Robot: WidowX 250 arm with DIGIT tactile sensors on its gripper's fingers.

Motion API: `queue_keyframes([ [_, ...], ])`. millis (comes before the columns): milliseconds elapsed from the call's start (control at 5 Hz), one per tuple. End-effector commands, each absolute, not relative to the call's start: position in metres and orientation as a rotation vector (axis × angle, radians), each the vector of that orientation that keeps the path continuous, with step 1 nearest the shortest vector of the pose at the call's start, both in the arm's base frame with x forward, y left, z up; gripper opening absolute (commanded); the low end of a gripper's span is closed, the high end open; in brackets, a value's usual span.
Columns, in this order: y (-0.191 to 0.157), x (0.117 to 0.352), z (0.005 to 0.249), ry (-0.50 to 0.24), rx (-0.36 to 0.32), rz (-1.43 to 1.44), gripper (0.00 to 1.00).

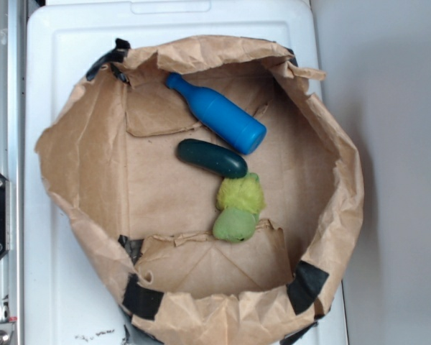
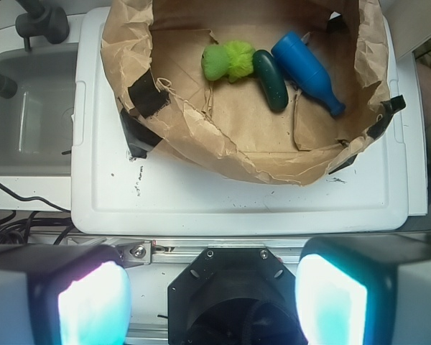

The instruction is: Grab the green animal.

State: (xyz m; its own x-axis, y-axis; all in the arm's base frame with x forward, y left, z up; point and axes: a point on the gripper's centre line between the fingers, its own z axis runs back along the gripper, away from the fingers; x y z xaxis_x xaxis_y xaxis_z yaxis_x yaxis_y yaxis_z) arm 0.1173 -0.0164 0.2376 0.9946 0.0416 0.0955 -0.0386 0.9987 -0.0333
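The green animal (image 1: 238,209) is a fuzzy plush of two lumps, yellow-green above light green, lying on the floor of a brown paper bin (image 1: 72,180). In the wrist view the green animal (image 2: 226,61) lies far off at the top. My gripper (image 2: 212,295) hangs open well short of the bin, above the robot's base, with nothing between its glowing pads (image 2: 93,305). The gripper does not show in the exterior view.
A smooth dark green cucumber-shaped object (image 1: 211,158) touches the plush's upper lump. A blue bottle (image 1: 217,113) lies beyond it. The paper walls (image 2: 223,144) stand crumpled all round, taped in black. The bin sits on a white lid (image 2: 237,201). A grey sink (image 2: 29,108) lies left.
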Motion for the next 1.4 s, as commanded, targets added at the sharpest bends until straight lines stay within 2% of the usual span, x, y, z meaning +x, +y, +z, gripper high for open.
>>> queue_keyframes([
  [0,-0.016,0.117,0.238,-0.096,-0.031,0.04,1.0],
  [400,-0.02,0.202,0.227,-0.095,-0.05,0.182,1.0],
  [600,-0.018,0.221,0.221,-0.102,-0.056,0.22,1.0],
  [1200,-0.018,0.221,0.221,-0.102,-0.056,0.22,1.0],
])
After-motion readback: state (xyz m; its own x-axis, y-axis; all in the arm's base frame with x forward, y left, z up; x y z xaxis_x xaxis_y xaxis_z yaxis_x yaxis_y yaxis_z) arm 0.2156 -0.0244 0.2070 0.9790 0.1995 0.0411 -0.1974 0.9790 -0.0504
